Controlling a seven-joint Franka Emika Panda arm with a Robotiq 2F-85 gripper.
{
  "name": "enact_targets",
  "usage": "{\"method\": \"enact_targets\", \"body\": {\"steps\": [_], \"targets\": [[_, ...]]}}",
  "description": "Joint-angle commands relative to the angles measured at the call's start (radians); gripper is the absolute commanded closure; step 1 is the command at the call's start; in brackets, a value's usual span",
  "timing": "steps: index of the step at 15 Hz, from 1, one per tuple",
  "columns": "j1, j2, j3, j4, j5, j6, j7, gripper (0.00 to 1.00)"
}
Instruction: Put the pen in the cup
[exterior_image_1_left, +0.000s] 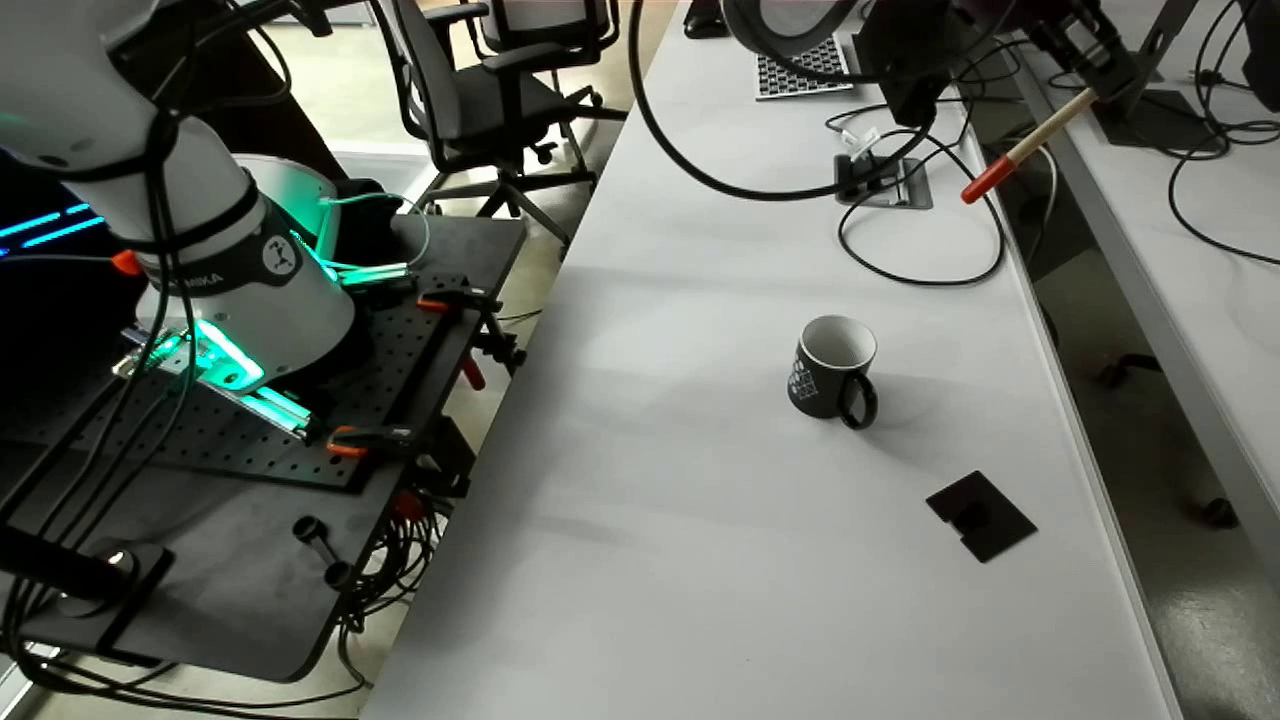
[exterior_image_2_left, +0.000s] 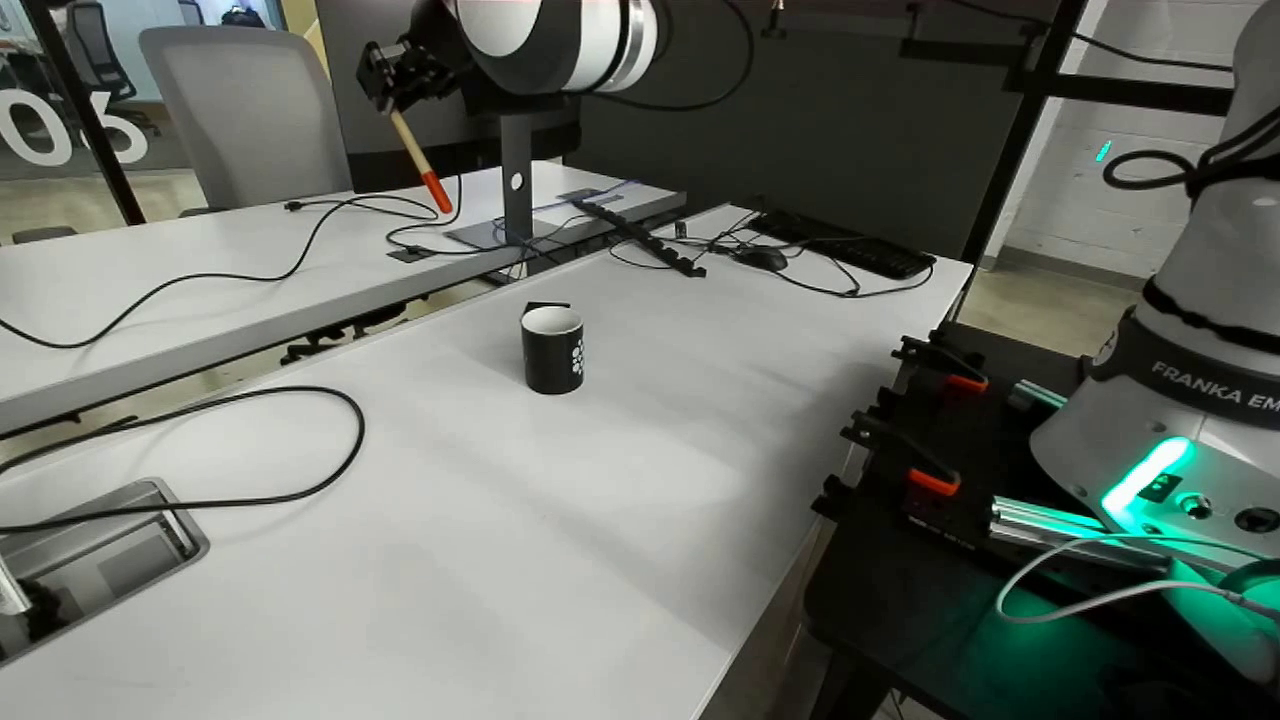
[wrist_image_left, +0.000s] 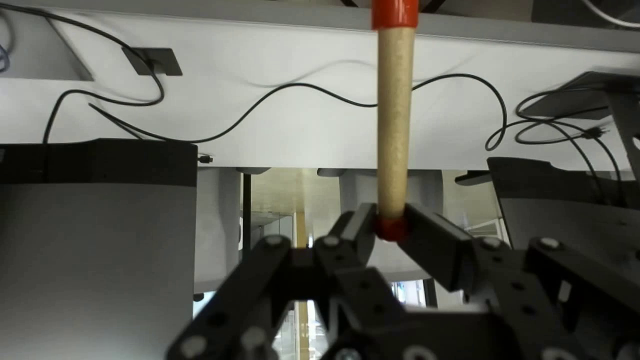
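Note:
The pen is a thin pale-wood stick with red-orange ends; it shows in an exterior view (exterior_image_1_left: 1048, 130), in an exterior view (exterior_image_2_left: 416, 152) and in the wrist view (wrist_image_left: 395, 115). My gripper (wrist_image_left: 391, 217) is shut on one red end of the pen. The gripper also shows high up in both exterior views (exterior_image_1_left: 1100, 88) (exterior_image_2_left: 386, 98). The pen slants downward with its longer red end lowest, in the air. The cup, a black mug with a whitish inside (exterior_image_1_left: 820, 385) (exterior_image_2_left: 550, 360), stands upright on the white table, away from the gripper. The cup is out of the wrist view.
A flat black square piece (exterior_image_1_left: 985, 520) lies near the cup. A cable box (exterior_image_1_left: 890, 183) sits in the table, with a black cable looping beside it. A second white table (exterior_image_1_left: 1190, 300) with cables and monitor stands runs alongside, across a gap.

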Motion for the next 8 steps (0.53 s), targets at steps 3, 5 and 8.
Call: {"method": "enact_targets", "body": {"steps": [3,5,8], "targets": [[0.038,-0.087,-0.069,-0.151,0.064,0.000,0.008,0.95],[0.071,-0.112,-0.114,-0.206,0.088,0.000,-0.007,0.95],[0.045,-0.075,-0.098,-0.173,0.058,0.000,0.000,0.79]]}}
